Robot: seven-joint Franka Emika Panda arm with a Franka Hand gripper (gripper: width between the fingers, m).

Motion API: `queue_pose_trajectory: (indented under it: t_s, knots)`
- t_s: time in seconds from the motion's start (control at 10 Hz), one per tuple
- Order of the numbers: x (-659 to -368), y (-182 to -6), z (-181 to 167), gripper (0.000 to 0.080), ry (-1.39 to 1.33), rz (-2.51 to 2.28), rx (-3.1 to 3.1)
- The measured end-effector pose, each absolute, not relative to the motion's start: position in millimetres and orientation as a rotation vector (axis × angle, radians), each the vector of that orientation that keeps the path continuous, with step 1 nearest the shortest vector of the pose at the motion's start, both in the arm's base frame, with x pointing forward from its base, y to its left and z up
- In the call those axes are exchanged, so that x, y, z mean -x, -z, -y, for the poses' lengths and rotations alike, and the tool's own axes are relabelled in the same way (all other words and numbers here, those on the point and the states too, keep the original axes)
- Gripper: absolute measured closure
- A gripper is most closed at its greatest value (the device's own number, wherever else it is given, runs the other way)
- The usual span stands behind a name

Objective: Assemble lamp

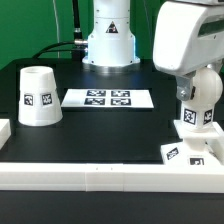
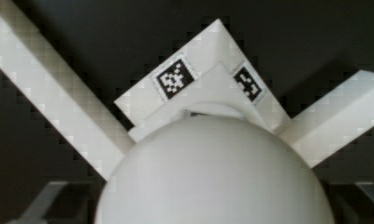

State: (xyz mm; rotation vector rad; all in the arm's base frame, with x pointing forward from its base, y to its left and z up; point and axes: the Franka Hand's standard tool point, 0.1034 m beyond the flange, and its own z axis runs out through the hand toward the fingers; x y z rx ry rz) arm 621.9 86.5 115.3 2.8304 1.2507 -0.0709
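My gripper (image 1: 201, 90) is shut on the ball-shaped bulb (image 1: 206, 96), held neck down at the exterior view's right. In the wrist view the bulb (image 2: 210, 165) fills the space between the dark fingers (image 2: 31, 206) of my gripper (image 2: 210, 208). The squat base (image 1: 188, 150) sits directly under the bulb, pushed into the corner of the rails; in the wrist view the base (image 2: 205, 78) shows its two tags. I cannot tell whether the neck touches the base. The cup-like shade (image 1: 40, 97) stands upside down at the exterior view's left, far from the gripper.
The marker board (image 1: 108, 98) lies at the middle back, in front of the robot's pedestal (image 1: 108, 42). A long white rail (image 1: 100, 178) runs along the front, with a block (image 1: 4, 132) at the left. In the wrist view two rails (image 2: 42, 75) form a V around the base.
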Motion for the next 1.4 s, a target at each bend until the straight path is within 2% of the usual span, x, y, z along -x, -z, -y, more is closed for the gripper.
queue_pose_trajectory:
  t_s: [0.4,1.4]
  knots:
    - [-621.6,-115.1,-87.8,0.0220,0.061,-0.852,-2.970]
    - [-620.2,-115.1,-92.9,0.0219,0.049,0.662,-3.048]
